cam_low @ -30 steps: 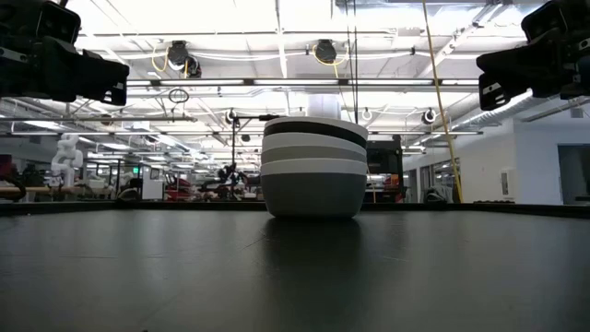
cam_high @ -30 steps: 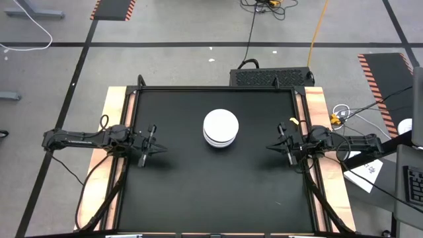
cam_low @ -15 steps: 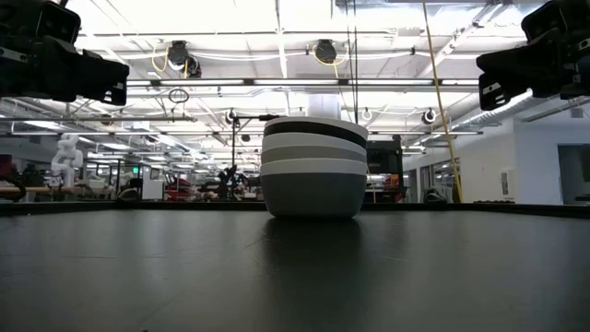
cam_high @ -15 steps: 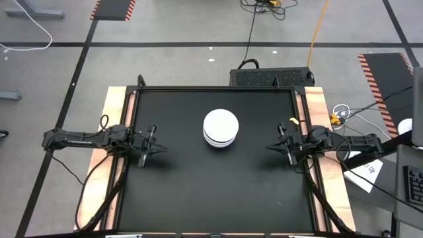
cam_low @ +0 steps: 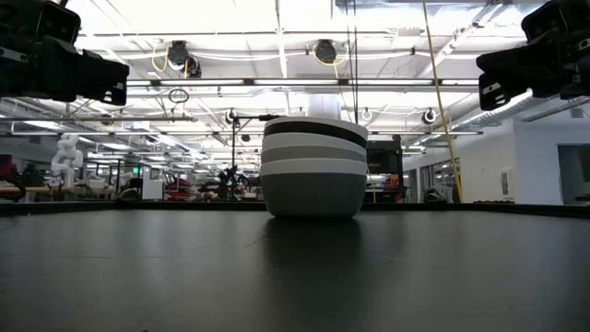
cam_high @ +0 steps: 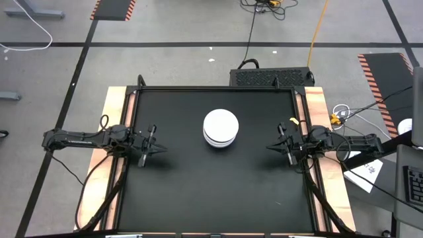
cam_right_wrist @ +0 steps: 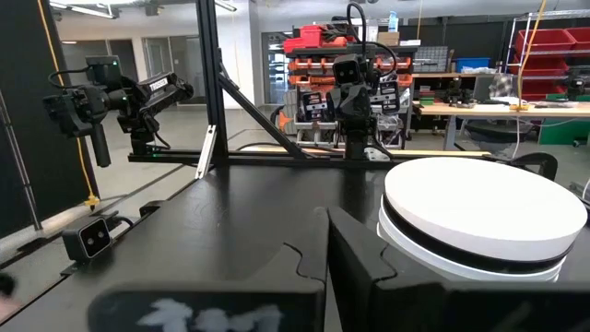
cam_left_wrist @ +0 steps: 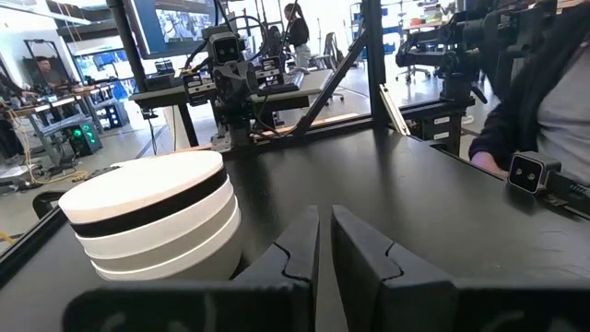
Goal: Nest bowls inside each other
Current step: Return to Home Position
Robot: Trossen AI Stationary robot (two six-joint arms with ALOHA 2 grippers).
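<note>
Six bowls point(cam_high: 220, 127) sit nested in one stack on the table point(cam_high: 198, 192), between the two grippers and well apart from both. The stack stands ahead of each pair of fingertips, a little off their line toward the table's far edge. From the low view it shows a grey bowl point(cam_low: 313, 195) at the bottom, pale rims above it, then the black bowl point(cam_low: 315, 130), with a white bowl point(cam_high: 220, 123) on top. The left gripper point(cam_high: 157, 149) hangs over the table's left edge, pointing inward. Its fingers point(cam_left_wrist: 300, 244) are drawn together with only a thin slit between them and hold nothing. The right gripper point(cam_high: 272, 147) hangs over the right edge, facing the left one across the stack. Its fingers point(cam_right_wrist: 355, 249) are pressed together and empty, the stack close beside and ahead of them in the right wrist view.
</note>
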